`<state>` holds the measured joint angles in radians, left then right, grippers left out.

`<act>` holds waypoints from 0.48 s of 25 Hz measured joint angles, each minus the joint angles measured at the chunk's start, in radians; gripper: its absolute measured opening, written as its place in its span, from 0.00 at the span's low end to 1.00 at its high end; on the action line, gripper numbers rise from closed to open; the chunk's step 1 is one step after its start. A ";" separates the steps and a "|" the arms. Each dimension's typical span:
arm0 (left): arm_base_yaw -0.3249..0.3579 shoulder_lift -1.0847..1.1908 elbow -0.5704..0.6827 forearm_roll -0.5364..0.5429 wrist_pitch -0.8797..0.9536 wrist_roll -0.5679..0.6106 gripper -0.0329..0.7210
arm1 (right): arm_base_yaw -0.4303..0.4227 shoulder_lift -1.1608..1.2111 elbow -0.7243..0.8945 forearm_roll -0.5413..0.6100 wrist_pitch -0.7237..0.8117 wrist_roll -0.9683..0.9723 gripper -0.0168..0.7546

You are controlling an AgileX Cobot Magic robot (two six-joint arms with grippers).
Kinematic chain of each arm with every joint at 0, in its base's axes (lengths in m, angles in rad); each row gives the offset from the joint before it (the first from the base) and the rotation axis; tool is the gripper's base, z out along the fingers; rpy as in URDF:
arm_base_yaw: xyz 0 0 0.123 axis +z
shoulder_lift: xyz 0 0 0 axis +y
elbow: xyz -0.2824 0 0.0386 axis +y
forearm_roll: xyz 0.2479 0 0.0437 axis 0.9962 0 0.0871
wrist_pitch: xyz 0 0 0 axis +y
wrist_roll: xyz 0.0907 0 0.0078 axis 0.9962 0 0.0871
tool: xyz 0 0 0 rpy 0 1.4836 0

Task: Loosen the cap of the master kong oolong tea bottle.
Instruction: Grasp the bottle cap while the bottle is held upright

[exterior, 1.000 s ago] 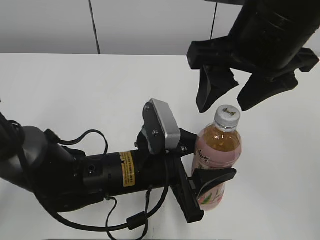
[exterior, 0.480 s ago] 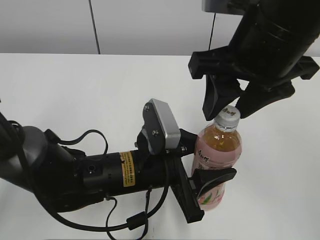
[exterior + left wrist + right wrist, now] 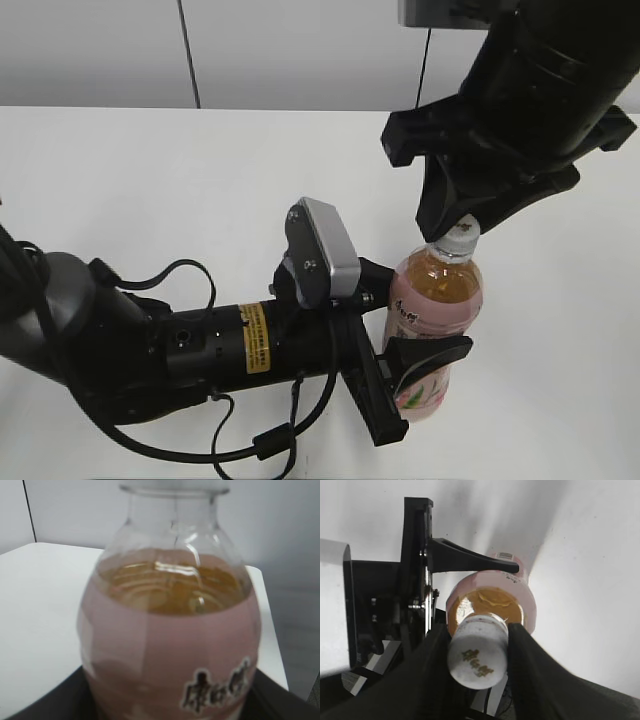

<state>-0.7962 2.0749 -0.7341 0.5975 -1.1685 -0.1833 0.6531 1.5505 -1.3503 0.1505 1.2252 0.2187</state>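
Right tool (image 3: 479, 652) fingers flank white cap (image 3: 477, 652) atop bottle (image 3: 492, 602).

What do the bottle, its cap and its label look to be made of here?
Bottle: clear, glossy plastic, most likely; amber tea shows through and highlights glint on the shoulder. Cap: opaque white plastic with a matte look and a dark printed logo on top. Label: pink printed film, apparently a thin plastic wrap following the bottle's curve.

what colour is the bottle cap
White, with a small dark-and-gold logo on top; the cap shows best in the right wrist view.
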 joint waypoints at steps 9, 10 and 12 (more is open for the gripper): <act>0.000 0.000 0.000 0.001 0.000 0.000 0.57 | 0.000 0.000 0.000 0.002 -0.001 -0.445 0.38; 0.000 0.000 0.000 0.001 0.000 0.000 0.57 | 0.000 0.000 0.000 0.004 -0.001 -0.512 0.38; 0.000 0.000 0.000 0.001 0.000 0.000 0.57 | 0.000 0.000 0.000 0.005 -0.001 -0.678 0.38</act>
<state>-0.7962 2.0749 -0.7341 0.5985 -1.1685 -0.1833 0.6531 1.5505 -1.3503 0.1557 1.2243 -0.4597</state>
